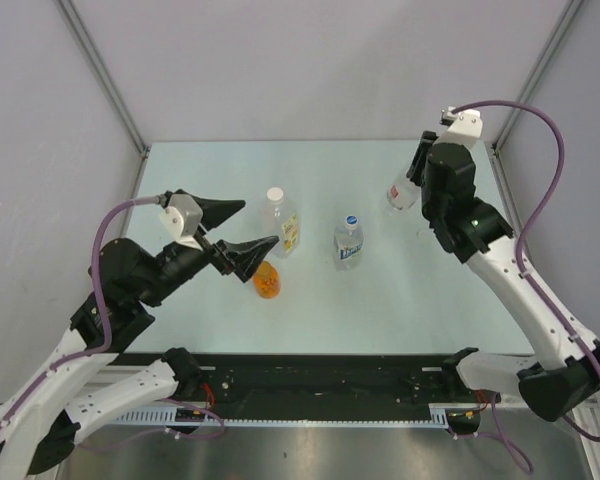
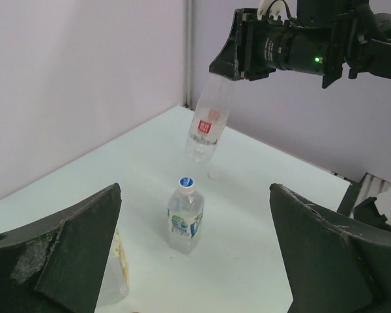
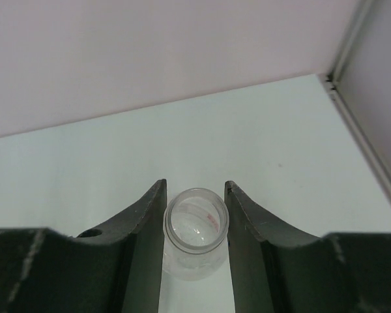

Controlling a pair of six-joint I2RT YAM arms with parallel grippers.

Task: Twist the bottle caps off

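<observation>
Grey walls close around a pale table (image 1: 310, 300). On it stands the yellow-label bottle (image 1: 283, 228) with its white cap (image 1: 275, 194) on. Near it on the right is the blue-label bottle (image 1: 349, 245), its blue cap (image 1: 351, 219) on. The left gripper (image 1: 258, 222) hangs beside the yellow-label bottle with fingers spread apart, holding nothing. The right gripper (image 3: 195, 195) pinches the small slim bottle (image 2: 205, 127) near its top, tilted, toward the far right corner. An orange object (image 1: 267, 281) lies near the left fingers.
</observation>
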